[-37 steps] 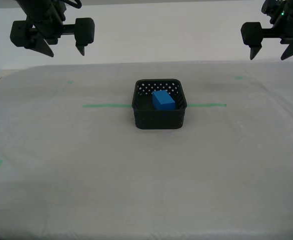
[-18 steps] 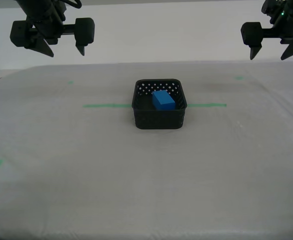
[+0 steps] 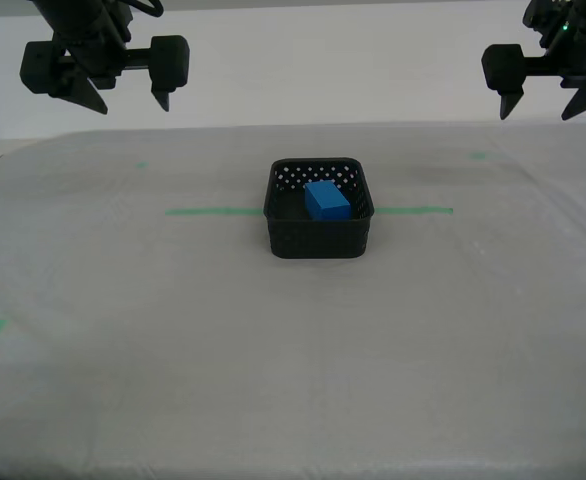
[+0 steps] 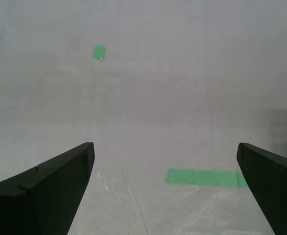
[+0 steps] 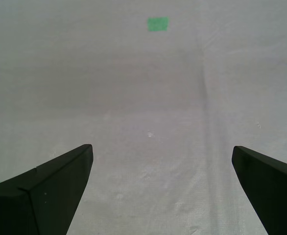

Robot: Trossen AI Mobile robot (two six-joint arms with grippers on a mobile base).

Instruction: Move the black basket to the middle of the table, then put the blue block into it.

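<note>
Whitish-grey table (image 3: 273, 360) fills most of the exterior view, with a thin green tape line (image 3: 213, 211) running across it. The black basket (image 3: 318, 240) sits right on that line, about mid-table, near the middle of the frame. The blue block (image 3: 327, 200) is lying inside it, toward the back wall. Both arms hang well above and away from the basket. The second gripper (image 3: 131, 106) is in the upper left of the frame, jaws spread wide; its wrist view shows one end of the tape and a small green mark (image 4: 100, 52) below it. The first gripper (image 3: 539, 115) is in the upper right, jaws wide apart too, over bare table with another green mark (image 5: 158, 23).
</note>
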